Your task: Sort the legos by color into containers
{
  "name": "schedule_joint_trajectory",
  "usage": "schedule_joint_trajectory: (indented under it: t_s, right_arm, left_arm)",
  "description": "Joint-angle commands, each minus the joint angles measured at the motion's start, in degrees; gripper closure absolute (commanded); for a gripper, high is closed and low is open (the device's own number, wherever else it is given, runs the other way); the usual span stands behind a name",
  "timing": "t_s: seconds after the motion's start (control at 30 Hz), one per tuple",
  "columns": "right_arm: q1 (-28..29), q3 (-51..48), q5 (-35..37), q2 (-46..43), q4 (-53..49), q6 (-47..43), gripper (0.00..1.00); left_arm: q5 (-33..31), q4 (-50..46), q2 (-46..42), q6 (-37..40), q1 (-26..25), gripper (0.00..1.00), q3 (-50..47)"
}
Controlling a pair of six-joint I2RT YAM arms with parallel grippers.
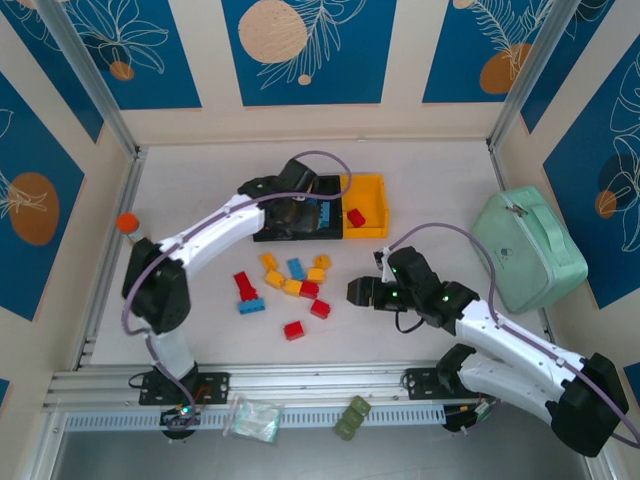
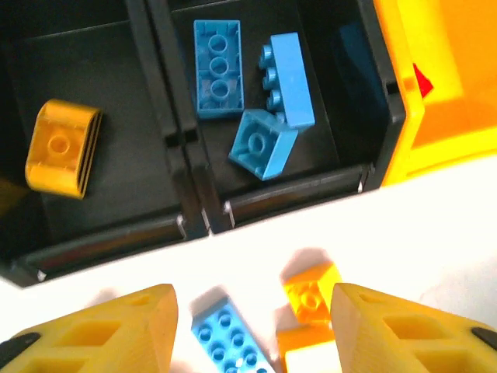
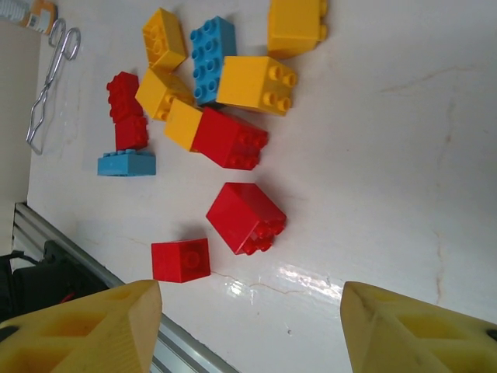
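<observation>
The containers are two black bins (image 1: 268,232) and a yellow-orange bin (image 1: 372,195) joined in a row at the table's middle back. In the left wrist view, the left black bin (image 2: 116,217) holds a yellow brick (image 2: 62,148). The middle black bin (image 2: 342,167) holds three blue bricks (image 2: 262,144). A red brick (image 1: 355,217) lies in the yellow bin. My left gripper (image 1: 292,218) (image 2: 252,318) hangs open over the bins' front edge, with nothing held. Loose legos (image 1: 292,287) lie in front. My right gripper (image 1: 365,292) (image 3: 248,318) is open just right of the red bricks (image 3: 247,217).
A mint-green case (image 1: 528,250) stands at the right. An orange-capped bottle (image 1: 127,222) stands at the left. An olive-green toy (image 1: 352,417) and a clear bag (image 1: 252,417) lie on the front rail. Metal tongs (image 3: 50,78) lie left of the pile.
</observation>
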Motion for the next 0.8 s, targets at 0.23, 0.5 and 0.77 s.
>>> schedule_joint_trajectory:
  t_s: [0.23,0.5,0.77]
  right_arm:
    - [4.1,3.6,-7.0,4.1,6.3,-8.1,0.33]
    - [8.7,6.3,-4.7,8.4,7.0,-11.6,0.33]
    - [9.8,6.5,-4.4,12.1,9.1,-10.7,0.34]
  left_arm:
    - [-2.1,-0.6,-20.5,-4.4,-0.2,0.36,-23.3]
    - [-0.2,1.4,-31.4,-14.0,-0.2,0.29,-39.0]
    - [2.8,4.7,-32.2,-18.5,-0.3,0.17,-46.7]
